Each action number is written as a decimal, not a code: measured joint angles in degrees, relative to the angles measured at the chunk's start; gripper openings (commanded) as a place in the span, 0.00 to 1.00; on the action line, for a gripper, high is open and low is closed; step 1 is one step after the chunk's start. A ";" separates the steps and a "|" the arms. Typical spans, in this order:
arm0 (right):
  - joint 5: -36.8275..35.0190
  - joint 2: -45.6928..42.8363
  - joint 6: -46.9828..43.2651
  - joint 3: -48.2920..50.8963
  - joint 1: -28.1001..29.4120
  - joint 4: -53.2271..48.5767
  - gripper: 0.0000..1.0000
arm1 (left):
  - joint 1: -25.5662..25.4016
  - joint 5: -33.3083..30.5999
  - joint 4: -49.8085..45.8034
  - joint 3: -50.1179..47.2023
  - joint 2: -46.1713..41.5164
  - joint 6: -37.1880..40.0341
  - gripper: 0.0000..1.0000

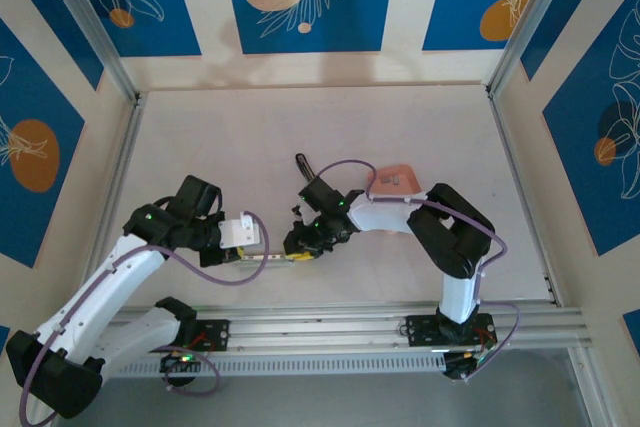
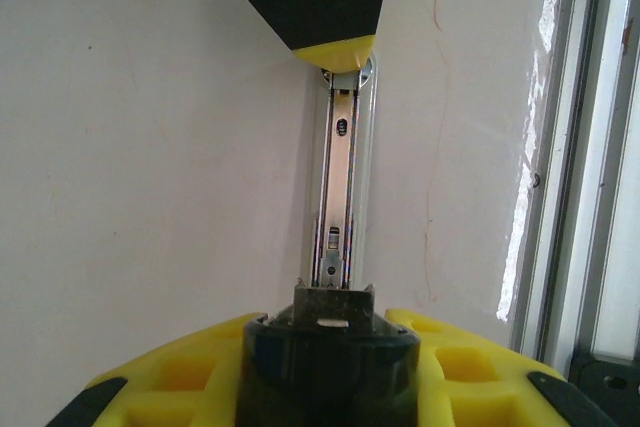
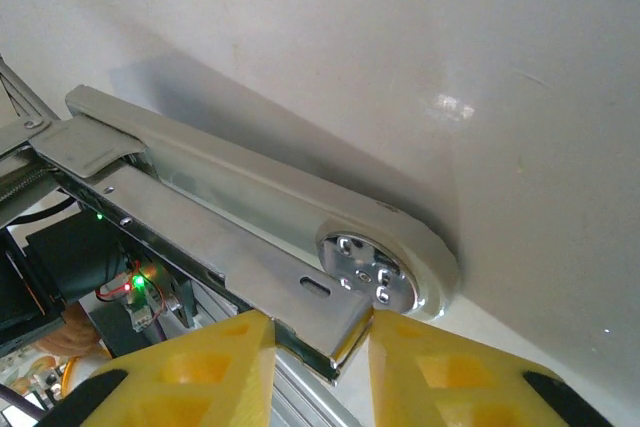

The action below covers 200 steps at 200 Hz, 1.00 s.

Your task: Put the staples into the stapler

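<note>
The stapler (image 1: 262, 260) lies open along the near edge of the white surface (image 1: 250, 137), a pale grey plastic base carrying a shiny steel rail (image 2: 340, 177). The left gripper (image 2: 330, 377) clenches its yellow moulded jaws on the raised dark top cover. The right gripper (image 3: 320, 367) pinches the rail's tip beside a round metal disc (image 3: 365, 272). The top view adds the dull grey staples (image 1: 392, 184), lying in a pink tray (image 1: 408, 171) right of the surface's middle.

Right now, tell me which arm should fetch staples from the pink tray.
Probably right: the pink tray lies beside its forearm, while the left gripper is clamped on the stapler, steadying it.
</note>
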<state>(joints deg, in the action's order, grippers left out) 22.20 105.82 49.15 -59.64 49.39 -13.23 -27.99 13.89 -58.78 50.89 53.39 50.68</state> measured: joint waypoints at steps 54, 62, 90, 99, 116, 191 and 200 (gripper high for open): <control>2.21 0.85 -0.02 0.00 -1.31 1.44 0.29 | -0.48 -0.44 1.75 0.00 1.97 -3.80 0.02; 2.27 0.98 -0.02 0.00 -1.53 1.62 0.29 | -0.98 -0.74 2.29 0.00 2.49 -4.33 0.02; 2.51 1.27 -0.42 0.00 -1.68 2.10 0.29 | -3.74 -3.10 3.74 0.00 5.49 -6.75 0.03; 2.69 1.29 -0.61 -0.04 -1.68 2.21 0.29 | -4.83 -4.00 4.15 0.00 6.69 -7.43 0.03; 2.75 1.36 -0.85 -0.09 -1.68 2.29 0.29 | -6.91 -5.79 5.18 0.00 8.70 -8.85 0.03; 3.58 1.79 -1.29 -0.13 -1.86 3.37 0.28 | -14.67 -8.48 13.09 0.37 17.40 -13.68 0.02; 3.61 1.86 -1.27 -0.09 -1.86 3.52 0.28 | -15.32 -8.70 14.01 0.42 18.62 -14.21 0.02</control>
<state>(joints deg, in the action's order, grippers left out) 25.80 107.68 47.88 -59.72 47.53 -9.72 -43.31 5.19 -44.77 51.31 72.01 36.47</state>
